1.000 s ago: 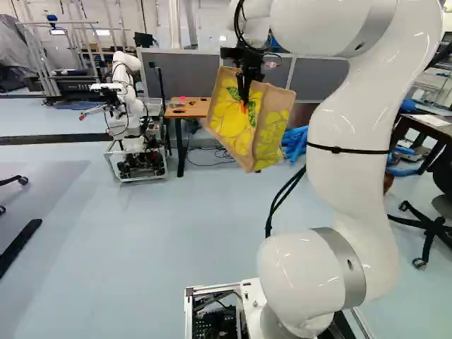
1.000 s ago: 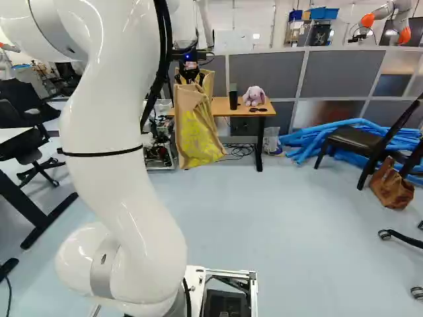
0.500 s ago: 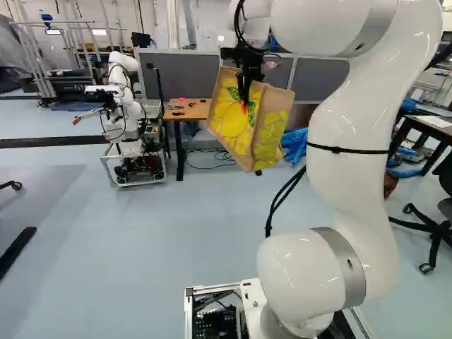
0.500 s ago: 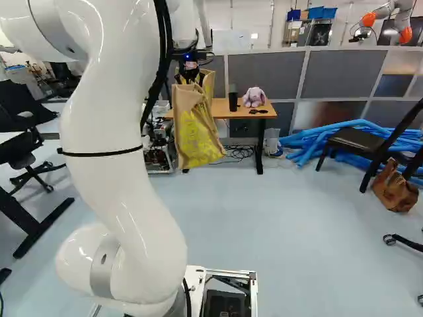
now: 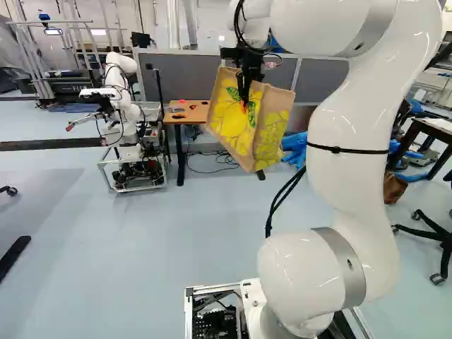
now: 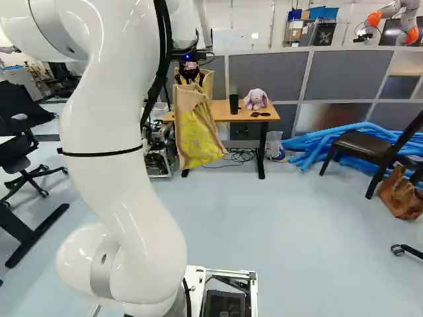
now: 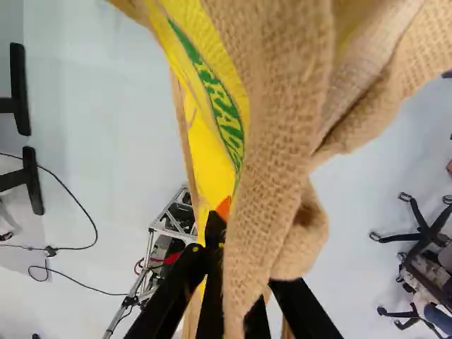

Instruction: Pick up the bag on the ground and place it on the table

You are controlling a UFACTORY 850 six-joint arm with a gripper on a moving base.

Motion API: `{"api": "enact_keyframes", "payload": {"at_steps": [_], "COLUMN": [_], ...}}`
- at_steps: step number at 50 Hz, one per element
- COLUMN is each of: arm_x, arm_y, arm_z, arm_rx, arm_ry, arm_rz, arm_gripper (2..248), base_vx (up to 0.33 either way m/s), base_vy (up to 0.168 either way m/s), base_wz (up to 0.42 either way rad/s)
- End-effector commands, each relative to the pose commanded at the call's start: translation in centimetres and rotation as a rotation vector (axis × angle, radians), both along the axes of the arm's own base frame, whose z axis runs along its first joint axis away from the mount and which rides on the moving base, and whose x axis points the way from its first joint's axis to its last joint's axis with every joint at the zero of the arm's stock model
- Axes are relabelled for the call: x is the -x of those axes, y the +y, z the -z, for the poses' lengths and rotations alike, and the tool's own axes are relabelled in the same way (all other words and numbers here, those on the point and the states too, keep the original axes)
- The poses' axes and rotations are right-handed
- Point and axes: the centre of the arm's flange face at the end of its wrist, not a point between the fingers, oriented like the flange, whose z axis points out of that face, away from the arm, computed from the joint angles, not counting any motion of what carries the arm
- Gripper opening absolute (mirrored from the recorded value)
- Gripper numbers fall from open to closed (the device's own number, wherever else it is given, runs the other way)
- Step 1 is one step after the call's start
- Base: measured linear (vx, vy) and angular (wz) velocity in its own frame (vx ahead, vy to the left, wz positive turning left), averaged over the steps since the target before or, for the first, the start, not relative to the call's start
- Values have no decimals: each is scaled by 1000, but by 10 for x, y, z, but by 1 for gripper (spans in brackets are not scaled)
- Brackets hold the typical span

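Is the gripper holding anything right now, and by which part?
Yes, the burlap bag: the gripper is shut on a fold of its cloth near the upper edge; the rest hangs below.

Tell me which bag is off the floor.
The tan bag with yellow flowers: it hangs in the gripper, whereas the plain brown bag is on the floor by the dark chair.

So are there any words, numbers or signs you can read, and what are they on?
None that I can read.
Big bag: a yellow and green picture, and no words I can make out.
Plastic bag by the table: small coloured patches, too small to read.
White board on the back wall: too faint and small to read.
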Motion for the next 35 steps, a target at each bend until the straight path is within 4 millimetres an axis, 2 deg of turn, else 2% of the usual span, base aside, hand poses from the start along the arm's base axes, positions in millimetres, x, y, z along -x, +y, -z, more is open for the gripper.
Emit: {"api": "enact_keyframes", "payload": {"at_steps": [35], "arm_x": [0], "arm_y": [0], "arm_z": [0], "arm_rx": [0], "arm_ry": [0], "arm_rz": [0], "arm_gripper": [21], "base_vx": [147], "base_vy": [2], "base_wz": [-7]}}
